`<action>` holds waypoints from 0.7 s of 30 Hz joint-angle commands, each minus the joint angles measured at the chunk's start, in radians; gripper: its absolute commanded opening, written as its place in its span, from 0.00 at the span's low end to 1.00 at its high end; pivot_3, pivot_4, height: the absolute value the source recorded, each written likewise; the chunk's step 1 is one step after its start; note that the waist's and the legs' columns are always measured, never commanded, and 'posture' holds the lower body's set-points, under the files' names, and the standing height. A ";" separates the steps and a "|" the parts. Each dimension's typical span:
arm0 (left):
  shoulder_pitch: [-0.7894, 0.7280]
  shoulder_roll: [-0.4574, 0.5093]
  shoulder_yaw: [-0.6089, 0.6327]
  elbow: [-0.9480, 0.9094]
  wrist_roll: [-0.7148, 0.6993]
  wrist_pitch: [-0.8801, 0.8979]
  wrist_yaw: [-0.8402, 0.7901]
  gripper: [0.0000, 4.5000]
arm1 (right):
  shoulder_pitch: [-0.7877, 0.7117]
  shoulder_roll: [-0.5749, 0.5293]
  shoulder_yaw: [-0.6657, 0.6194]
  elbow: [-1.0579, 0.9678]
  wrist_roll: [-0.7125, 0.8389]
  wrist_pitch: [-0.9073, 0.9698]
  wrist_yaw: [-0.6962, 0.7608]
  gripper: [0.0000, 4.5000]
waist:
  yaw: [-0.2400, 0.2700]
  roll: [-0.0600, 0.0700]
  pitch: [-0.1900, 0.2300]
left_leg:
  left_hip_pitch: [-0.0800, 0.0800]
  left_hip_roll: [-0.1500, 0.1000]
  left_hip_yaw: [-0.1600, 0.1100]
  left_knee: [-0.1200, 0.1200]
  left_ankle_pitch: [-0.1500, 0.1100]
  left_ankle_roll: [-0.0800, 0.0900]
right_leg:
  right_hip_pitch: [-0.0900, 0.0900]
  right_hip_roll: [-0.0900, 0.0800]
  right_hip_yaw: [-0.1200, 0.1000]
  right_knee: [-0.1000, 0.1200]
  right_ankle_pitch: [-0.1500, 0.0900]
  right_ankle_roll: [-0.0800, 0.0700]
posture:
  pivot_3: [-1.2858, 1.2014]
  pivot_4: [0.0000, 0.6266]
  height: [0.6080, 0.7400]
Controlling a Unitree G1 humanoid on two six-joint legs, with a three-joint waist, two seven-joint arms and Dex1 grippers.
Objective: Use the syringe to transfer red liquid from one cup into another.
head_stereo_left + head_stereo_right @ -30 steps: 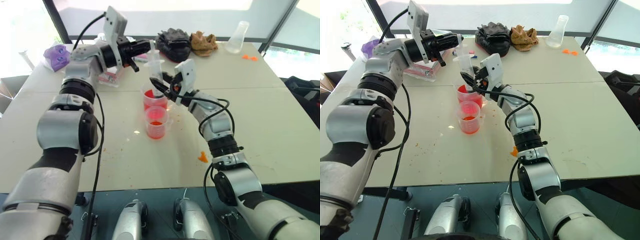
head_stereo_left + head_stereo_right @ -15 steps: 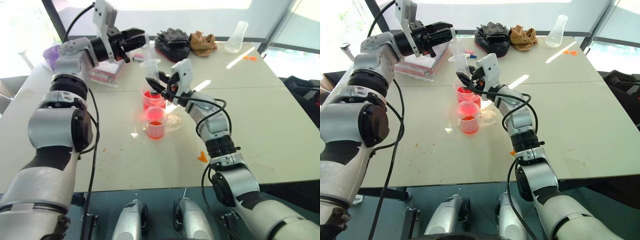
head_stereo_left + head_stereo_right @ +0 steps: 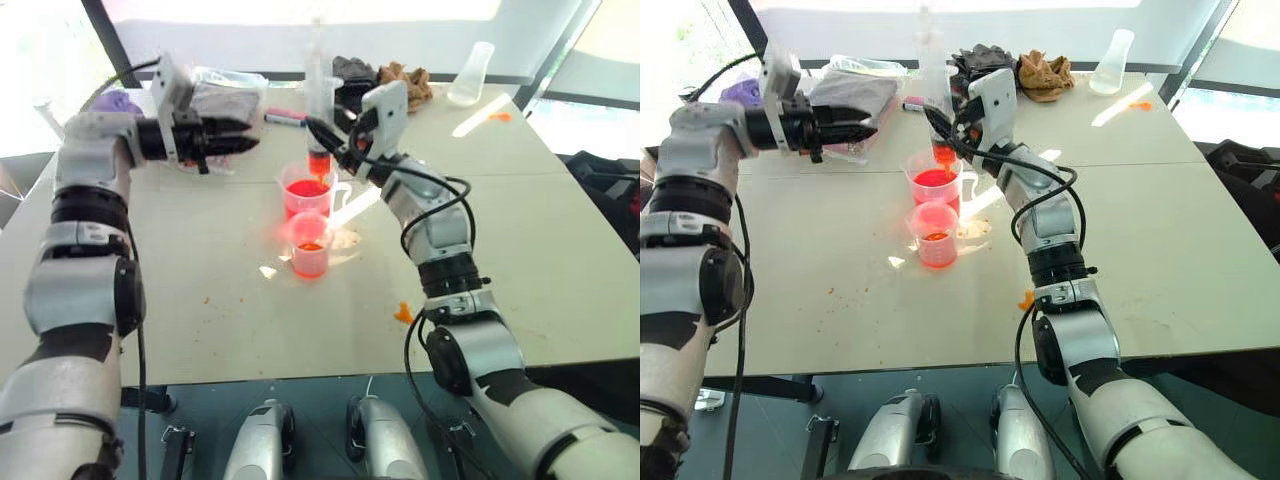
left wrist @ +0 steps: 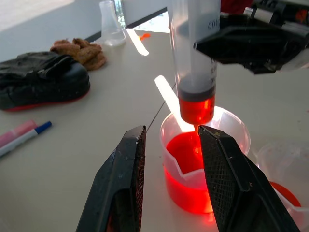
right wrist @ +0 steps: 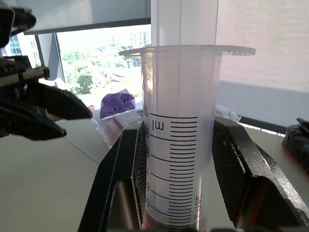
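Observation:
The clear syringe (image 3: 318, 100) stands upright over the larger cup, a handled beaker (image 3: 308, 196) holding red liquid (image 4: 186, 154). My right gripper (image 3: 324, 136) is shut on the syringe barrel (image 5: 177, 145), one finger on each side. The plunger is drawn high, and red liquid (image 4: 196, 108) fills the barrel's lowest part above the nozzle. The smaller cup (image 3: 310, 246) stands just in front of the beaker, with a little red liquid in it. To the left of the syringe and apart from it, my left gripper (image 3: 236, 141) points toward it, open with nothing between its fingers (image 4: 123, 188).
At the table's far side lie a clear flask (image 3: 472, 74), a black glove (image 4: 43, 79), a brown cloth (image 3: 404, 82), a marker pen (image 4: 24, 137) and a stack of plastic bags (image 3: 226, 96). An orange smear (image 3: 405, 313) marks the table near the front right.
My left gripper let go of the plunger top, opened, and drew away to the left and down. My right gripper lifted the syringe a little above the beaker.

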 commanded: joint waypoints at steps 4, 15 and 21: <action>0.045 0.071 0.094 -0.217 -0.112 0.130 0.060 0.41 | -0.009 0.010 -0.003 -0.071 0.033 0.001 -0.004 0.32 | 0.003 0.000 0.000 | 0.000 0.000 0.000 0.000 0.000 0.000 | 0.000 0.000 0.000 -0.001 0.000 0.000 | 0.52 0.24 1.00; 0.235 0.083 0.152 -0.590 -0.239 0.331 0.210 0.41 | 0.030 -0.018 -0.028 -0.462 0.212 0.302 -0.061 0.32 | 0.004 0.000 0.000 | 0.000 0.000 -0.001 0.000 0.002 -0.003 | 0.001 0.000 0.000 0.000 0.000 0.000 | 0.52 0.24 1.00; 0.286 0.081 0.152 -0.717 -0.294 0.400 0.261 0.41 | 0.177 -0.031 0.003 -0.748 0.317 0.526 -0.136 0.32 | 0.008 -0.001 0.000 | 0.001 0.000 -0.001 0.000 0.000 0.000 | 0.002 0.000 0.000 0.000 0.000 0.000 | 0.52 0.24 1.00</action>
